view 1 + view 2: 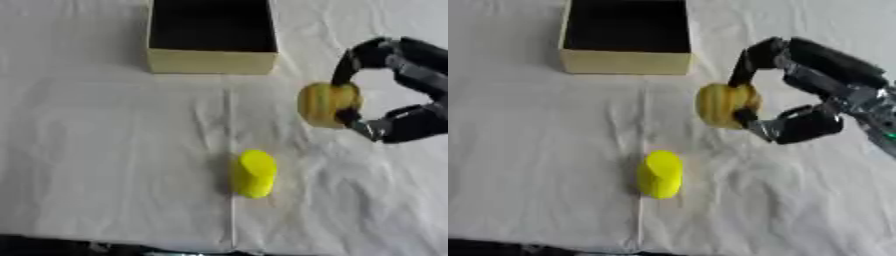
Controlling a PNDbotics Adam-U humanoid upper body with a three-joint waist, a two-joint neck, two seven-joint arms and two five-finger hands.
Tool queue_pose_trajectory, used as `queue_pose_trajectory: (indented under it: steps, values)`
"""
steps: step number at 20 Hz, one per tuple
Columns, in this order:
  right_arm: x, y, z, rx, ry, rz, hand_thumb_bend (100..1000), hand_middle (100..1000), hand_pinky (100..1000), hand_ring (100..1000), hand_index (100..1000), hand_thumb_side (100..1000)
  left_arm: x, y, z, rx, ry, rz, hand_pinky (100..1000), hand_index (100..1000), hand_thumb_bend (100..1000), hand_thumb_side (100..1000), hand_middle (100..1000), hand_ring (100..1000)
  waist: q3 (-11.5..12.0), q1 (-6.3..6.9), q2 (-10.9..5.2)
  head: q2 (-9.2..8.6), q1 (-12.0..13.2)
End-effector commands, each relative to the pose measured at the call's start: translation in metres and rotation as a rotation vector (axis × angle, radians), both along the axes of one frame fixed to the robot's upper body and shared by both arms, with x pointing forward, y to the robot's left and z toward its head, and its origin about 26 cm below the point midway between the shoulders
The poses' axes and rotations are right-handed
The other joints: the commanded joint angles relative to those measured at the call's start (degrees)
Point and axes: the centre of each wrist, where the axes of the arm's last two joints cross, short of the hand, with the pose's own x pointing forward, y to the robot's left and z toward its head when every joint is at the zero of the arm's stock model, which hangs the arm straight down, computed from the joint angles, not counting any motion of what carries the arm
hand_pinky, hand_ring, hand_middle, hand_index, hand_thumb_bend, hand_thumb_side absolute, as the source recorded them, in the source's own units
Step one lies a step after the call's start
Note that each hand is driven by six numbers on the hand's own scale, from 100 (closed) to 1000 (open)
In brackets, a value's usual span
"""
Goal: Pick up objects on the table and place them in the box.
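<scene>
Right hand (798, 95) pinches rounded yellow fruit (721, 106); box (626, 62) lies at eleven o'clock from it, well apart, open top.

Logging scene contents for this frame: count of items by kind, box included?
Yellow-orange round fruit-like object, pinched in the right hand: 1
Bright yellow cylinder, on the white cloth: 1
Open box, dark inside, nothing visible in it: 1
Total: 3 (2 objects to pack, 1 box)
</scene>
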Motion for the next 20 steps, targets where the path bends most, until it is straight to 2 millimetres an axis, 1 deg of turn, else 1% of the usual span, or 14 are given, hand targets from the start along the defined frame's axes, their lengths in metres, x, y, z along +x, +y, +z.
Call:
queue_pose_trajectory:
  steps: [1,3,4,6,9,11,14,17,20]
  values:
    - [-0.005,0.007,0.042,0.019,-0.081,-0.012,100,583,821,617,652,100,-0.002,-0.001,0.011,0.021,-0.043,-0.011,834,842,130,727,761,870,0.4,0.13,-1.05,-1.38,-1.0]
    - [-0.006,0.021,0.064,0.033,-0.097,-0.026,100,580,826,618,653,100,-0.002,-0.002,0.012,0.024,-0.047,-0.018,834,842,128,730,761,870,0.9,0.02,-0.84,-2.16,-1.9]
    - [-0.003,0.027,0.072,0.039,-0.093,-0.043,100,581,828,620,653,100,-0.002,-0.003,0.012,0.024,-0.046,-0.022,834,842,126,733,761,871,1.2,-0.02,-0.74,-2.5,-2.4]
    - [0.014,0.036,0.084,0.054,-0.085,-0.083,100,580,831,622,653,100,-0.002,-0.004,0.012,0.026,-0.043,-0.03,834,841,124,735,761,871,1.7,-0.09,-0.51,-3.12,-3.2]
    - [0.054,0.047,0.091,0.074,-0.076,-0.135,100,581,833,625,654,100,-0.001,-0.007,0.013,0.027,-0.045,-0.045,834,841,123,737,761,871,2.4,-0.3,-0.04,-4.14,-4.4]
    - [0.079,0.052,0.089,0.07,-0.069,-0.166,100,583,834,627,655,100,-0.001,-0.009,0.014,0.028,-0.046,-0.054,834,841,120,740,762,872,2.9,-0.32,0.32,-4.77,-4.9]
    - [0.112,0.056,0.08,0.065,-0.043,-0.196,100,584,837,626,655,100,-0.001,-0.01,0.014,0.027,-0.045,-0.063,835,841,119,743,762,872,3.6,-0.38,0.76,-5.2,-5.7]
    - [0.137,0.062,0.067,0.064,-0.012,-0.224,100,588,839,629,659,100,0.0,-0.013,0.016,0.024,-0.055,-0.078,835,841,118,742,762,873,4.6,-0.43,1.27,-5.59,-6.7]
    - [0.156,0.064,0.053,0.047,0.009,-0.245,100,595,842,636,665,100,0.0,-0.015,0.018,0.019,-0.059,-0.088,835,841,117,745,762,873,5.5,-0.57,1.67,-5.89,-7.4]
